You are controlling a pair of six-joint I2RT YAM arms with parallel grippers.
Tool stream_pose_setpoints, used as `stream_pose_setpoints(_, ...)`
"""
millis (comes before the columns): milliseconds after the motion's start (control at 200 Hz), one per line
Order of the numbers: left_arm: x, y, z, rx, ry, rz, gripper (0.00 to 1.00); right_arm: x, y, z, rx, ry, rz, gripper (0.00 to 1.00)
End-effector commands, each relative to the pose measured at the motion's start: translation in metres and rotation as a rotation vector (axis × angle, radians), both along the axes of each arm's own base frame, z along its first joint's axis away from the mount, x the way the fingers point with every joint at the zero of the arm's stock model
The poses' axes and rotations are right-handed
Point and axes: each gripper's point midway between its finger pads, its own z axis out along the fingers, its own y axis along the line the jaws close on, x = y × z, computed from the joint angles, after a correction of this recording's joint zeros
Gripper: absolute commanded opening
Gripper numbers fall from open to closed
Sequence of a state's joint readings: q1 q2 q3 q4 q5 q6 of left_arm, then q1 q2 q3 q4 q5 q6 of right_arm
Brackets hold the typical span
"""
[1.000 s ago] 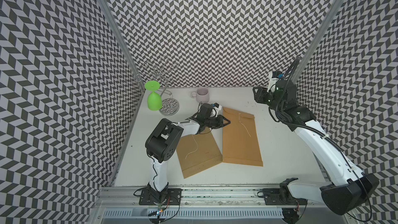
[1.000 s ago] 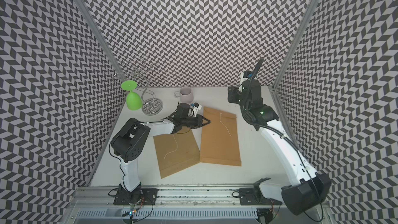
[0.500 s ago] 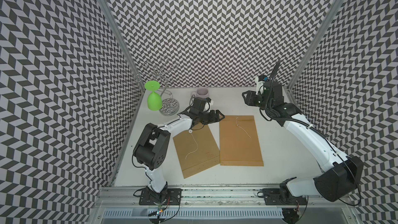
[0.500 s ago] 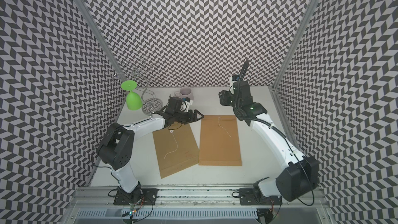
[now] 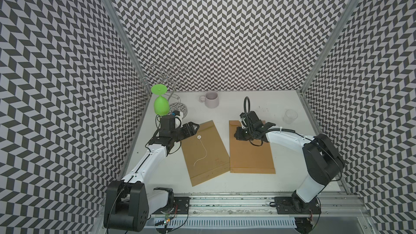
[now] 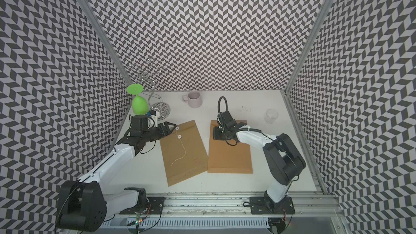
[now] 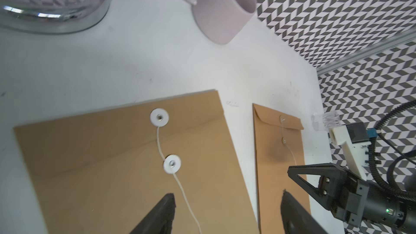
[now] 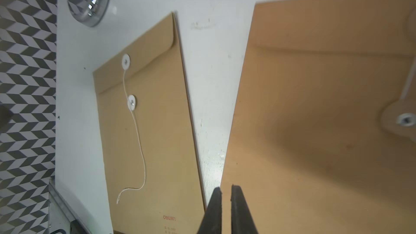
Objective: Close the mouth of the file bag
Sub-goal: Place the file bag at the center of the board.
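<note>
Red "deli" print (image 8: 168, 217) marks one tan paper file bag (image 5: 206, 154), lying mid white bench (image 5: 247, 109) beside a second tan bag (image 5: 252, 158). The right gripper (image 8: 226, 190), pinched closed, has dropped over the second; the left gripper (image 5: 193, 129) gapes, drawn back.

The left gripper (image 7: 227, 195), jaws spread wide, hovers over the brown file bag (image 7: 101, 165), whose string (image 7: 182, 190) trails loose past two white discs (image 7: 159, 117)
</note>
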State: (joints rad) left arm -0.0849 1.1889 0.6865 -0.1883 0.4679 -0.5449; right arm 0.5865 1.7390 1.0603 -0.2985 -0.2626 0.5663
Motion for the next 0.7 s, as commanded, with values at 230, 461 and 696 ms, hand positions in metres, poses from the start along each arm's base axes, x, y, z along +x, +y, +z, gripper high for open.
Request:
stream_pose_setpoints(230,0.004,0.026,-0.004,-0.022,0.008,0.083,0.74,0.019,-0.026,-0.041,-0.101,0.029,-0.007,0.11)
stream_pose_setpoints(461,0.0,0.046,-0.019,-0.028,0.044,0.149,0.73,0.042,0.039,-0.004,-0.205,-0.116,0.136,0.39)
stream_pose_setpoints(696,-0.006,0.072,-0.043,-0.013,0.112,0.269,0.83,0.047,0.106,0.006,-0.004,-0.06,0.194,0.48)
